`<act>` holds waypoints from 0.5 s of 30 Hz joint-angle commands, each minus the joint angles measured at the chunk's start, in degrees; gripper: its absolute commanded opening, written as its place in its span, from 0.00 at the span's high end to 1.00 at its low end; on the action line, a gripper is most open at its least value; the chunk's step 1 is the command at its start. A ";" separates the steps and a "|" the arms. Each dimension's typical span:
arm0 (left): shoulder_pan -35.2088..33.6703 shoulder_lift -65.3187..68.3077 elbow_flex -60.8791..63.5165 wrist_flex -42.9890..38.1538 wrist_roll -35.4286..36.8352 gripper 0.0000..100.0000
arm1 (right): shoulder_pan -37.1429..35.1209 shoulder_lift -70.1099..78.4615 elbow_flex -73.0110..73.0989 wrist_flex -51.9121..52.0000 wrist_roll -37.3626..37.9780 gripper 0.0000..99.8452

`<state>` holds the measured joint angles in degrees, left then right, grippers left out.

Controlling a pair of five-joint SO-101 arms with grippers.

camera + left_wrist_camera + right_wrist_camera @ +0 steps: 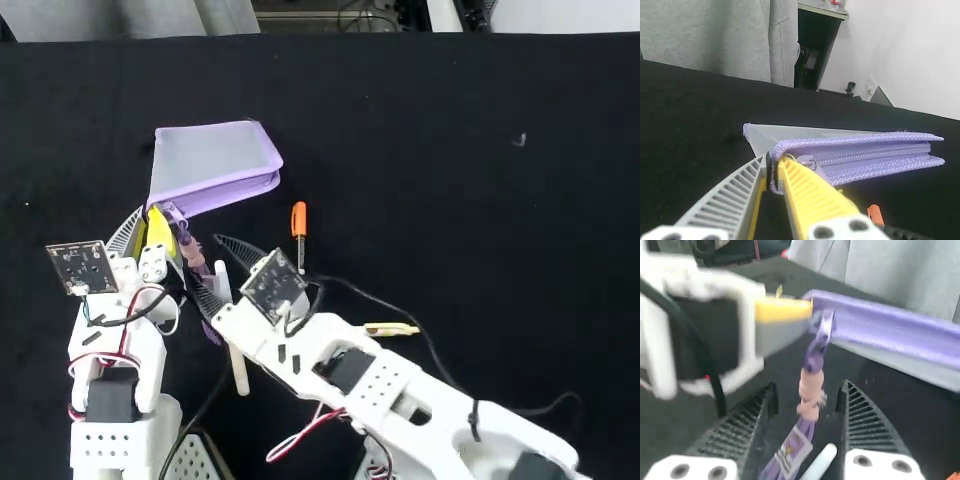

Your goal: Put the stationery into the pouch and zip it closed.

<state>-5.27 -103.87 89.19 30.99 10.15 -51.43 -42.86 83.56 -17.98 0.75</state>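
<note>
Pouch [215,165] | held up off table [450,150], zip edge twd arms | L gripper [772,167] clamped on corner by zip end | R gripper [808,386] jaws apart, astride zip pull strap [812,357] | orange pen [298,222] on table, just beside.

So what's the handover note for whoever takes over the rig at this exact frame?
Left gripper: shut on the pouch, pinching its corner beside the zip slider.
Right gripper: open, fingers either side of the zip's pull strap, not gripping it.
Things: orange pen, white stick and a small yellowish item lie on the table, outside the pouch.
Done: pouch held at one corner.
Left: load the stationery, then zip it closed. I cannot tell how far the zip is open.
</note>
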 commanded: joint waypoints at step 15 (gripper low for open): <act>-0.13 -0.62 -4.70 -0.97 0.79 0.97 | 1.32 20.62 -10.24 -12.84 0.09 0.81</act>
<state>-5.27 -103.87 89.19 30.99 10.15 -50.99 -22.11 76.97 -29.05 0.66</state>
